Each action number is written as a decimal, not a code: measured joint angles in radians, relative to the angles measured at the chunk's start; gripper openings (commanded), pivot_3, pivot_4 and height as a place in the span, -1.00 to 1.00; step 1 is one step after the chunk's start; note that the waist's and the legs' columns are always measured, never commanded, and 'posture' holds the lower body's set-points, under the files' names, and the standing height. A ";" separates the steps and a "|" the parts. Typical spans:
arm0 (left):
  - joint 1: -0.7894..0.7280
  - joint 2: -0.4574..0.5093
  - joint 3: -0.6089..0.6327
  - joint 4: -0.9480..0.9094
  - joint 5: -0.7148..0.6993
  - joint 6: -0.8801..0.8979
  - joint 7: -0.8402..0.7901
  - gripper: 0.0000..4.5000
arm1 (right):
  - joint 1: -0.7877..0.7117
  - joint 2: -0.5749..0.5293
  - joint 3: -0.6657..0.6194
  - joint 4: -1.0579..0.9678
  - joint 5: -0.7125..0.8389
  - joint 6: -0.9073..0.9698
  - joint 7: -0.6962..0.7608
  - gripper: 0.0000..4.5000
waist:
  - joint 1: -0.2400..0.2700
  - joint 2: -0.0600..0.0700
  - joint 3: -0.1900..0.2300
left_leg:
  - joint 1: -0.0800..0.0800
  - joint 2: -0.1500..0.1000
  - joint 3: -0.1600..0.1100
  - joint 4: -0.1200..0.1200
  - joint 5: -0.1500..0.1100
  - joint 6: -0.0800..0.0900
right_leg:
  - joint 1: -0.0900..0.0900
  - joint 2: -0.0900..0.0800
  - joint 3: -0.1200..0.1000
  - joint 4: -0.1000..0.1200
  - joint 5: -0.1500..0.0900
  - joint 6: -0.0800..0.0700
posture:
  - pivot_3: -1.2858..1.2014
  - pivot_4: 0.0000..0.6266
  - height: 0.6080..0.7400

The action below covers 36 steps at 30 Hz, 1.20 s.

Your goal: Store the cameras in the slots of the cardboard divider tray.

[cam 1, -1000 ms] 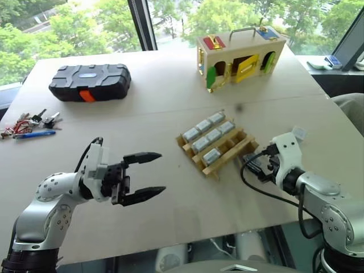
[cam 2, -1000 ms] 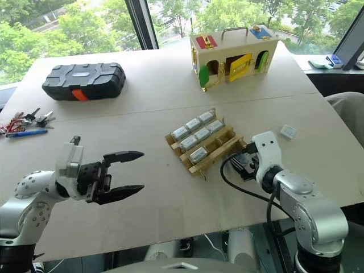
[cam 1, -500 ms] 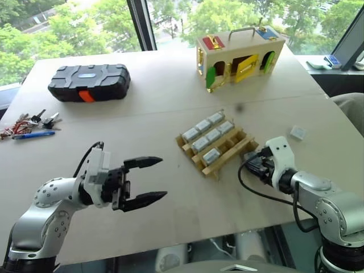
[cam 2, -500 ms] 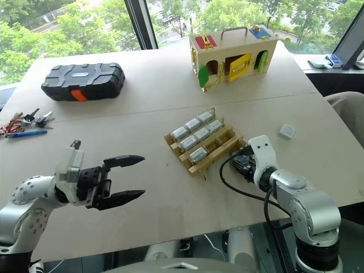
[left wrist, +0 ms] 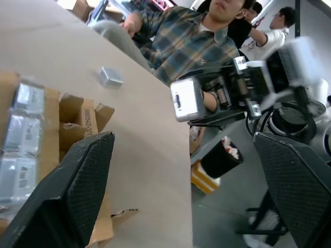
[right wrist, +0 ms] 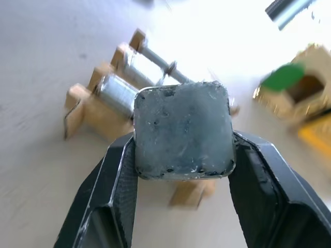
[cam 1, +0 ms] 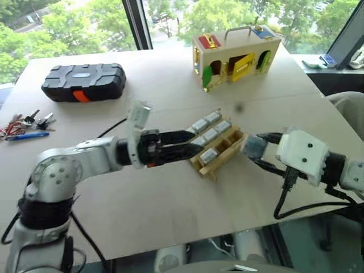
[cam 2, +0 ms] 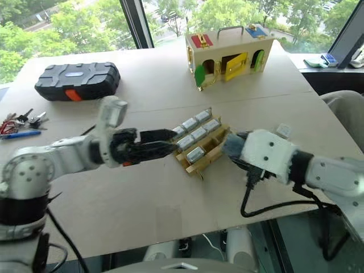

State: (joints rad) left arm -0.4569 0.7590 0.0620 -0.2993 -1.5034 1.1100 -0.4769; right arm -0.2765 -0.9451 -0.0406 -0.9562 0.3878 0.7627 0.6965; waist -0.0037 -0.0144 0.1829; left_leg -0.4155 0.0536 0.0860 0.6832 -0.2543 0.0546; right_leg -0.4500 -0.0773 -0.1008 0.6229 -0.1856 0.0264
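Right gripper (right wrist: 181, 150) clamps one grey camera (right wrist: 182, 132) between its two fingers, the cardboard divider tray (cam 1: 223, 152) with seven cameras (cam 1: 206, 135) slotted just ahead of it, while the left gripper (cam 1: 185, 143), fingers spread wide, hovers at the tray's opposite edge.

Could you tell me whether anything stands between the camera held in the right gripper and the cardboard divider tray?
Nothing visible lies in the gap. The right gripper is shut on a camera just beside the cardboard divider tray. The left gripper, open, reaches level over the tray's other side, by the filled slots.
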 measured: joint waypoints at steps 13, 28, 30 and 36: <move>-0.084 -0.128 -0.033 0.072 -0.072 0.041 0.203 1.00 | -0.220 0.121 0.301 0.205 -0.198 -0.199 0.043 -0.13 | 0.018 -0.002 0.001 | -0.001 -0.006 0.002 0.001 0.000 -0.001 | 0.000 -0.001 0.004 0.000 0.000 0.000 | 0.03 -0.52 1.00; -0.070 -0.194 -0.033 0.054 -0.049 0.037 0.212 -0.64 | -0.252 0.191 0.304 0.226 -0.171 -0.158 0.102 0.50 | 0.019 -0.002 0.001 | 0.000 -0.006 0.002 0.002 0.000 -0.001 | 0.000 -0.001 0.004 0.002 0.001 -0.001 | 0.03 -0.52 1.00; -0.072 -0.196 -0.033 0.055 -0.016 0.033 0.200 -0.64 | -0.227 0.197 0.287 0.208 -0.158 -0.150 0.095 0.98 | 0.020 -0.002 0.001 | 0.000 -0.006 0.002 0.003 0.000 -0.001 | 0.000 -0.001 0.003 0.003 0.001 -0.001 | 0.03 -0.52 1.00; -0.122 -0.143 -0.113 -0.003 0.261 -0.038 0.078 -0.64 | 0.022 0.245 -0.062 0.136 0.042 -0.034 0.067 0.98 | 0.035 -0.003 0.001 | -0.001 -0.008 0.002 0.002 0.000 -0.001 | 0.001 -0.002 0.004 0.002 0.002 -0.003 | 0.03 -0.52 1.00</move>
State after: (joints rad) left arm -0.5789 0.6157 -0.0512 -0.3026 -1.2426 1.0716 -0.3989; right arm -0.2549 -0.7001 -0.1029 -0.8205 0.4301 0.7285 0.7638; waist 0.0313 -0.0175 0.1835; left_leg -0.4161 0.0454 0.0882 0.6853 -0.2541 0.0540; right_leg -0.4490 -0.0795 -0.0970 0.6245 -0.1835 0.0231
